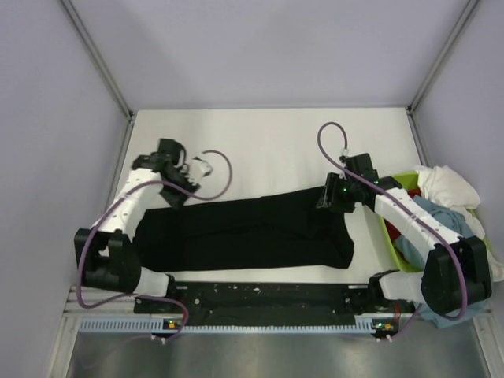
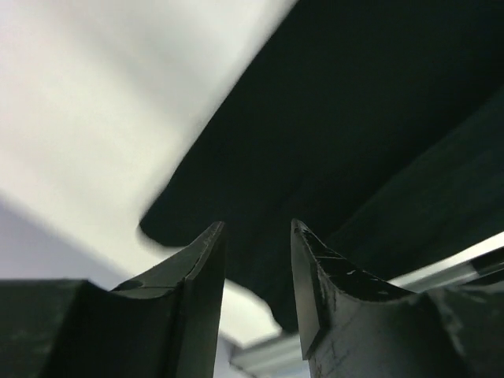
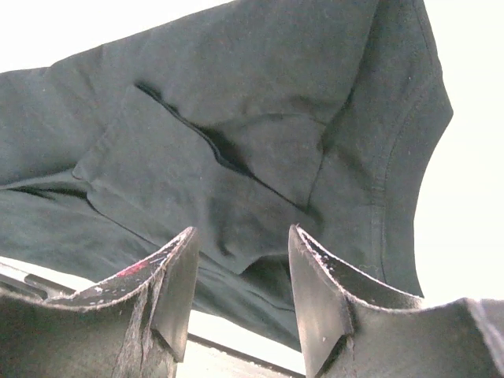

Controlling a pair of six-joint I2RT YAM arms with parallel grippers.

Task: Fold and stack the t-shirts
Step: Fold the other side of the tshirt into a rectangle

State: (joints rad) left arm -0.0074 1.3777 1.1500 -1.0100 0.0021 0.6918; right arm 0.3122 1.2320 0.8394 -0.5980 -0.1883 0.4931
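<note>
basket of lime-green plastic point(image 1: 391, 246) stands at the right edge of the white table point(image 1: 276, 146), just beside the right arm. it holds a loose heap of soft cloth shirts: a white shirt point(image 1: 450, 186) on top at the far side, a dusty teal-blue shirt point(image 1: 431, 209) below it, and a bit of red shirt point(image 1: 393, 233) against the basket's left wall.

a solid black short-sleeved cloth t-shirt point(image 1: 244, 232) lies spread across the near middle of the table, partly folded lengthwise. the left gripper point(image 1: 179, 195) hangs over its far left corner; in the left wrist view its fingers point(image 2: 206, 260) stand moderately apart with nothing between them, above the shirt's edge point(image 2: 354, 118). the right gripper point(image 1: 331, 195) hangs over the far right end; its fingers point(image 3: 311, 276) are likewise apart and empty, above a sleeve and folded layers point(image 3: 236, 142).
</note>
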